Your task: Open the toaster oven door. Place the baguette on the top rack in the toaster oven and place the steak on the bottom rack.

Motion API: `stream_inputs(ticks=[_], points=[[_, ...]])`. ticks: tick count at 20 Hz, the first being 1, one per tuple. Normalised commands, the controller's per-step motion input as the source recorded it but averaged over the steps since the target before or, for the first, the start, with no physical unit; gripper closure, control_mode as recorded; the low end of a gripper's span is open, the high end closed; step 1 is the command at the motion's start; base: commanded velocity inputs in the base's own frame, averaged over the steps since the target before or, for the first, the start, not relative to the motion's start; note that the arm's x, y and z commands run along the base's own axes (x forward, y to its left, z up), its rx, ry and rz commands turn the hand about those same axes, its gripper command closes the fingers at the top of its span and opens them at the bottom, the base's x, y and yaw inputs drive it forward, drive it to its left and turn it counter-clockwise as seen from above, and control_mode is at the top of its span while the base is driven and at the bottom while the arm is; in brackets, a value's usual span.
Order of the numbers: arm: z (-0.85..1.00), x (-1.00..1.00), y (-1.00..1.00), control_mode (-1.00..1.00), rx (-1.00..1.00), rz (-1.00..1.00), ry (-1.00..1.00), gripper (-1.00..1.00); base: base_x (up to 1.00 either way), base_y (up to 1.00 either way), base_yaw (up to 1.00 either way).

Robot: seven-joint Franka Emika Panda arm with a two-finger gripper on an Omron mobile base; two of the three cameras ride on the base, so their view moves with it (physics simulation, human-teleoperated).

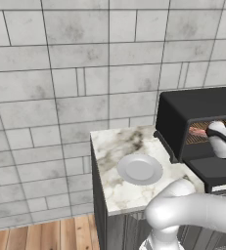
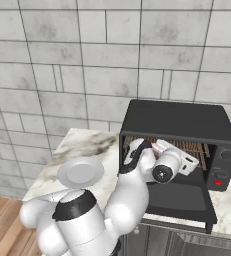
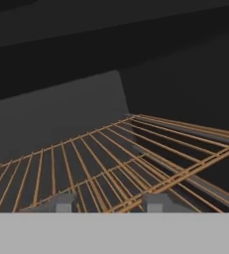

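The gripper (image 3: 108, 203) is reaching into the toaster oven (image 2: 179, 122), fingertips half-spread over a copper wire rack (image 3: 111, 158); they are holding nothing. The toaster oven door (image 2: 179, 197) is lying open. A fingertip could be snagging the wires on withdrawal. The left base view is showing something pinkish (image 1: 198, 132) inside; the plate (image 1: 140, 169) is sitting near the counter's front edge.

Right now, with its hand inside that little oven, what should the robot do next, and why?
Probably draw the gripper straight back out of the toaster oven: its fingertips stand apart, holding nothing above the wire rack, and the door lies open behind it.
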Motion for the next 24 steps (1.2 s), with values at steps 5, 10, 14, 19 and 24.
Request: stream_inputs(ticks=[5, 10, 14, 19, 24], points=[[-0.15, -0.11, 0.09, -1.00, 0.00, 0.02, 0.18, 1.00, 0.00, 0.00, 0.00], [-0.25, -0.28, 0.09, -1.00, 0.00, 0.09, 0.15, 1.00, 0.00, 0.00, 0.00], [-0.28, -0.35, 0.10, -1.00, 0.00, 0.13, 0.16, 1.00, 0.00, 0.00, 0.00], [-0.29, -0.44, 0.09, -1.00, 0.00, 0.17, 0.18, 1.00, 0.00, 0.00, 0.00], [-0.38, -0.47, 0.13, -1.00, 0.00, 0.17, 0.21, 1.00, 0.00, 0.00, 0.00]])
